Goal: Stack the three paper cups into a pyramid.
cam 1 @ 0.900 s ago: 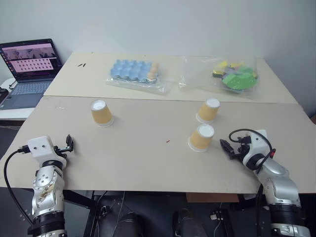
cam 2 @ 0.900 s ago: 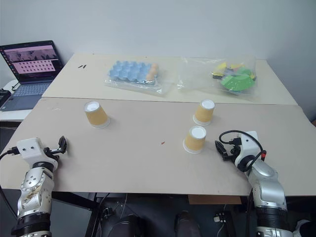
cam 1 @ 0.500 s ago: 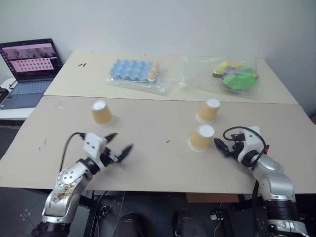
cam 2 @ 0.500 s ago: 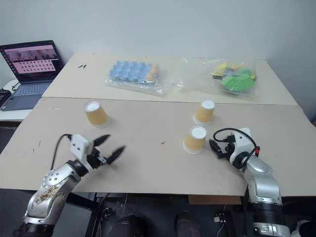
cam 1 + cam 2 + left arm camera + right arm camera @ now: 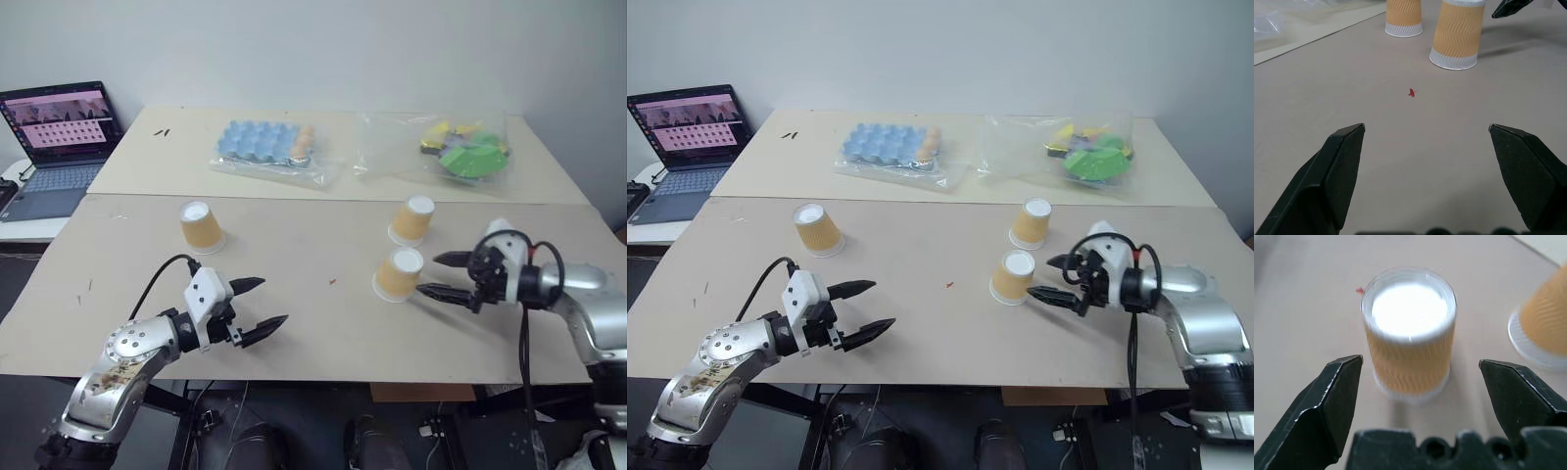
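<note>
Three tan paper cups stand upside down and apart on the beige table. One cup is at the left, one at the back right, and one just in front of that. My right gripper is open and points at the front right cup from its right side; the fingers are short of it and touch nothing. My left gripper hovers open and empty over the near left of the table, aimed toward the two right cups.
A blue egg tray in a plastic bag and a bag of green and yellow toys lie on the back table. A laptop sits on a side table at the far left. A red speck marks the table's middle.
My left arm swung in from the table's left edge toward the middle, fingers spread. My right gripper rose and turned toward the front right cup, with its fingers wide apart.
</note>
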